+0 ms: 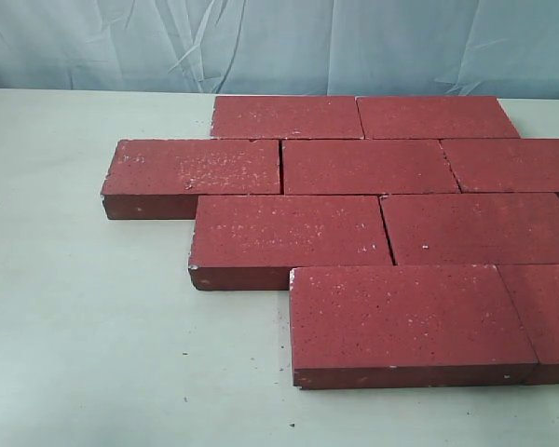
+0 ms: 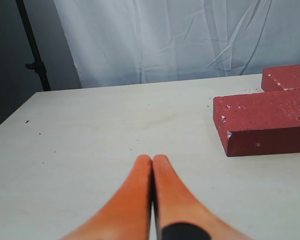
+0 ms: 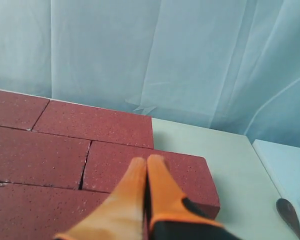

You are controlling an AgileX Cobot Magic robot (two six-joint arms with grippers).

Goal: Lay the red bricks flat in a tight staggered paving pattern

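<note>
Several red bricks [image 1: 368, 166] lie flat on the pale table [image 1: 74, 326] in four staggered rows, edges touching; the nearest row's brick [image 1: 405, 321] sits at the front right. No gripper shows in the exterior view. In the left wrist view my left gripper [image 2: 151, 159] is shut and empty over bare table, with the end of a brick [image 2: 265, 122] off to one side. My right gripper [image 3: 147, 161] is shut and empty above an outer brick [image 3: 155, 170] of the paving, near that brick's free end.
A wrinkled pale curtain [image 1: 279, 42] hangs behind the table. A black stand pole [image 2: 32, 45] rises beyond the table's corner. A dark spoon-like object [image 3: 289, 212] lies on the table [image 3: 230, 165] past the bricks, beside a white surface [image 3: 285, 165].
</note>
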